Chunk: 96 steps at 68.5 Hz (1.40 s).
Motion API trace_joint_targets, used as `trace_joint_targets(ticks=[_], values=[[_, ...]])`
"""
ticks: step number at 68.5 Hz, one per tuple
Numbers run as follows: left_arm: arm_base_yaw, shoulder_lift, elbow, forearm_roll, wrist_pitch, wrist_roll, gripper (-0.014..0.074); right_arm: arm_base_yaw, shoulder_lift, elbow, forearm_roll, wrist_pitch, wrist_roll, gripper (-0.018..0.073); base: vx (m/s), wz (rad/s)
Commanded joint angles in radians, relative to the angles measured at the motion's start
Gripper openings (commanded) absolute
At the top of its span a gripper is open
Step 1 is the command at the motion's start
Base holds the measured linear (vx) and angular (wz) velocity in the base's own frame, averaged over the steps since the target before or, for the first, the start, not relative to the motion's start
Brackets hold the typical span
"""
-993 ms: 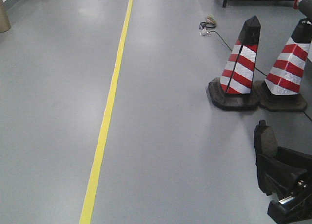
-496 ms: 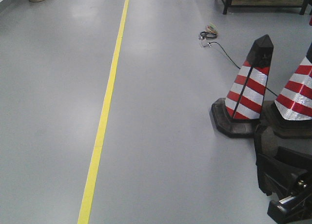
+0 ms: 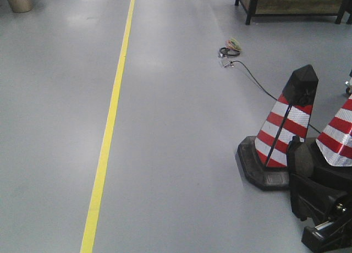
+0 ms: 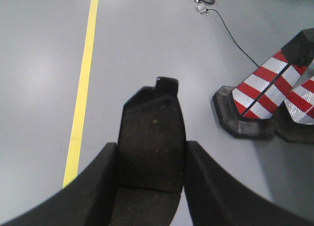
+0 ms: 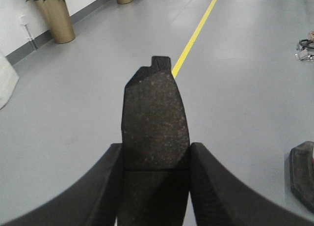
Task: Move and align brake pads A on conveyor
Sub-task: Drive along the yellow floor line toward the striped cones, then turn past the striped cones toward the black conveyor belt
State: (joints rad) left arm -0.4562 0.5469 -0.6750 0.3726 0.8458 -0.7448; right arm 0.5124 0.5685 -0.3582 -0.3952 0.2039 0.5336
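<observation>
Gripping one dark brake pad (image 4: 151, 152) between its two black fingers (image 4: 95, 186), the left hand (image 4: 149, 186) holds it out above a grey floor (image 4: 147, 49). The pad points away from the wrist camera, its small notched tab at the far end, and a thin groove crosses it near the fingertips. Beyond it a yellow line (image 4: 83, 83) runs along the floor on the left, and two red-and-white striped cones (image 4: 267, 91) stand on black bases to the right, with a thin black cable (image 4: 230, 34) trailing off toward a small coil of wires.

The right hand (image 5: 154, 186) is clamped on a second brake pad (image 5: 154, 127) in the same manner, fingers (image 5: 216, 191) pressed against its two long edges, the tab end pointing forward. Its view shows the same yellow line ahead and a gold planter (image 5: 56, 19) by the wall at upper left.

From the front camera, one pad (image 3: 300, 154) and black hand parts sit at the lower right edge, just in front of the nearer cone (image 3: 286, 126). No conveyor shows in any view.
</observation>
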Motion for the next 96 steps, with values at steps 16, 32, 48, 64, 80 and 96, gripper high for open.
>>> trace_joint_targets(ticks=[16, 32, 48, 64, 80, 96], values=[[-0.008, 0.006, -0.030, 0.030, -0.073, 0.001, 0.0031, -0.004, -0.001, -0.034, -0.018, -0.083, -0.004, 0.0123, 0.53, -0.11], [-0.008, 0.006, -0.030, 0.030, -0.073, 0.001, 0.0031, -0.004, -0.001, -0.034, -0.018, -0.083, -0.004, 0.0123, 0.48, -0.12], [-0.008, 0.006, -0.030, 0.030, -0.073, 0.001, 0.0031, -0.004, -0.001, -0.034, -0.018, -0.083, -0.004, 0.0123, 0.41, -0.14], [-0.008, 0.006, -0.030, 0.030, -0.073, 0.001, 0.0031, -0.004, -0.001, -0.034, -0.018, -0.083, -0.004, 0.0123, 0.35, -0.27], [-0.008, 0.006, -0.030, 0.030, -0.073, 0.001, 0.0031, -0.004, -0.001, -0.034, -0.018, -0.083, -0.004, 0.0123, 0.32, -0.47], [-0.008, 0.006, -0.030, 0.030, -0.073, 0.001, 0.0031, -0.004, -0.001, -0.034, -0.018, -0.083, -0.004, 0.0123, 0.30, -0.61]])
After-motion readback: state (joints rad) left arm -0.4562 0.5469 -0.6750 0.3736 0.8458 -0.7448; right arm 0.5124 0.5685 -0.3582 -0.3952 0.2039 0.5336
